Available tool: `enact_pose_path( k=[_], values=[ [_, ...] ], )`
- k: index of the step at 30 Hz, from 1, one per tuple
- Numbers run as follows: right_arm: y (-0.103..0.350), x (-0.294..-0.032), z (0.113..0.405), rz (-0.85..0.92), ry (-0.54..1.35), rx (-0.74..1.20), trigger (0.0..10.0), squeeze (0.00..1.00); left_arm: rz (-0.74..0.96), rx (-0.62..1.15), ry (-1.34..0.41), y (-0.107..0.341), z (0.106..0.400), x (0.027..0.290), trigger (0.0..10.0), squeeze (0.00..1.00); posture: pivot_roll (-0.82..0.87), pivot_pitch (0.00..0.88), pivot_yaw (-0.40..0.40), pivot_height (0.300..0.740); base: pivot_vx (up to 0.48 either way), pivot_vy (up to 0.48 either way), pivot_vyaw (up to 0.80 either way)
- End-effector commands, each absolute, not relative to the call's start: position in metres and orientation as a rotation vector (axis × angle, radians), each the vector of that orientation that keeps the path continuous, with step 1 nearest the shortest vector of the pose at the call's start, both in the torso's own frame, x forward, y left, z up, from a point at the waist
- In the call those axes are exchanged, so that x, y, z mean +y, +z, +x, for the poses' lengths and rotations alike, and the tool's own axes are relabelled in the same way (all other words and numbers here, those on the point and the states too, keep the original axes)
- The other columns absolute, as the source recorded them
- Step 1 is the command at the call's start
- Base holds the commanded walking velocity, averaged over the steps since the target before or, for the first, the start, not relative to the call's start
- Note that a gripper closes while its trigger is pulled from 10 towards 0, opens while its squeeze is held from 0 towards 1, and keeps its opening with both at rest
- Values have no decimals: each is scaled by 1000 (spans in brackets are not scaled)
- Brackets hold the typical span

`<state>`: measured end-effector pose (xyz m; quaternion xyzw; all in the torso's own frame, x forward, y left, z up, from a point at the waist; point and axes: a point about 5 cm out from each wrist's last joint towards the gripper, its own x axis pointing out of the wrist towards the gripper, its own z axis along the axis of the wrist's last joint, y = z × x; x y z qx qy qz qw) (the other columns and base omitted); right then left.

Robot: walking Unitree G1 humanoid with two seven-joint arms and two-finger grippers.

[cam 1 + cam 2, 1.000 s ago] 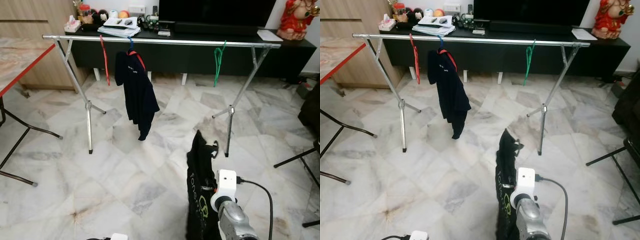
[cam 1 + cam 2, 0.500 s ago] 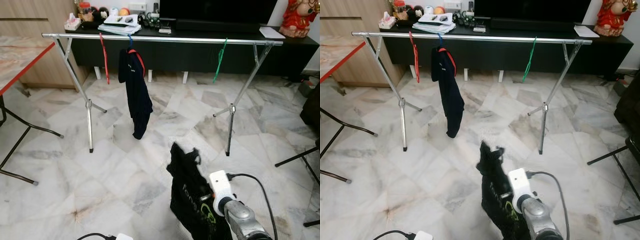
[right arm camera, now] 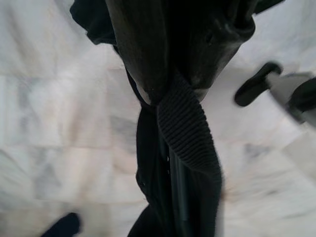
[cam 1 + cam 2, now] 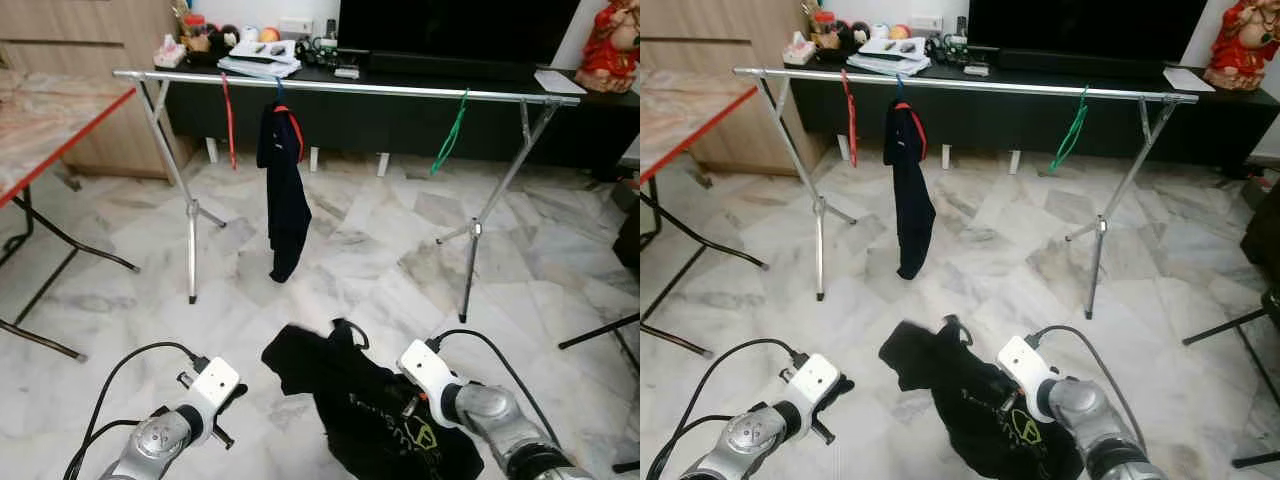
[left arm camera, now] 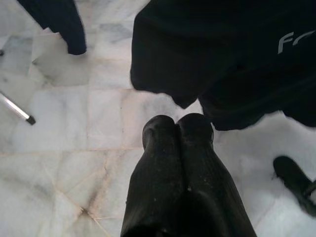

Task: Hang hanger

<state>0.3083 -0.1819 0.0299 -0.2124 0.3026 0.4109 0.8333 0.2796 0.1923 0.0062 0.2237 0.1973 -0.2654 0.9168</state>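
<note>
R gripper (image 3: 168, 94): my two long black fingers clamped tight on the ribbed collar of the black printed T-shirt (image 4: 375, 420), which hangs low at my front-right, just above the white-grey marble tile floor (image 4: 330, 260). A black hook-shaped hanger top (image 4: 352, 333) pokes out at the shirt's upper edge; rest of hanger buried in cloth, can't tell its shape. Print on the shirt: pale lettering and a green-yellow emblem (image 4: 1021, 431), too creased to read; in the L wrist view one pale letter, looks like "F" (image 5: 285, 40), rest cut off.

L gripper (image 5: 177, 123): fingers pressed together, nothing between them, tips just beside the shirt's lower hem, apart from it.

Silver metal clothes rail on crossed legs (image 4: 400, 90) stands well ahead, across the room. On it, L to R: thin red hanger (image 4: 229, 120), bare; navy shirt with red trim on a blue hook (image 4: 284, 185); thin green hanger (image 4: 450, 135), bare.

Behind rail: long black low TV cabinet (image 4: 620, 105) carrying papers, small items, and a red figurine (image 4: 618, 45) at its R end. No labels legible there. Red-edged marble-top table (image 4: 50, 120) at my L.
</note>
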Motion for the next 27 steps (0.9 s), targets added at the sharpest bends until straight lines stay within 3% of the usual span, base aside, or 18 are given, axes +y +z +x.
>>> enact_pose_path(
  k=[1, 12, 19, 20, 21, 27],
  values=[
    [41, -177, 313, -511, 982, 610, 10000, 0, 502, 430, -639, 7, 279, 191, 10000, 0, 47, 82, -55, 740, 0, 0, 0],
    [70, -172, 319, -614, 1258, 576, 10000, 0, 604, 532, -784, -6, 265, 190, 10000, 0, 44, 97, -54, 740, 0, 0, 0],
    [81, -175, 323, -706, 1293, 561, 10000, 0, 628, 516, -748, -5, 268, 193, 10000, 0, 34, 101, -57, 740, 0, 0, 0],
    [81, -176, 323, -707, 1299, 564, 10000, 0, 642, 488, -739, -2, 269, 193, 10000, 357, 34, 102, -59, 740, 0, 0, 0],
    [82, -176, 323, -705, 1303, 566, 10000, 0, 645, 489, -737, -2, 269, 194, 10000, 1000, 35, 104, -62, 740, 0, 0, 0],
    [82, -178, 321, -713, 1328, 575, 10000, 0, 621, 494, -739, -2, 268, 197, 10000, 1000, 38, 104, -67, 740, 0, 0, 0]
  ],
)
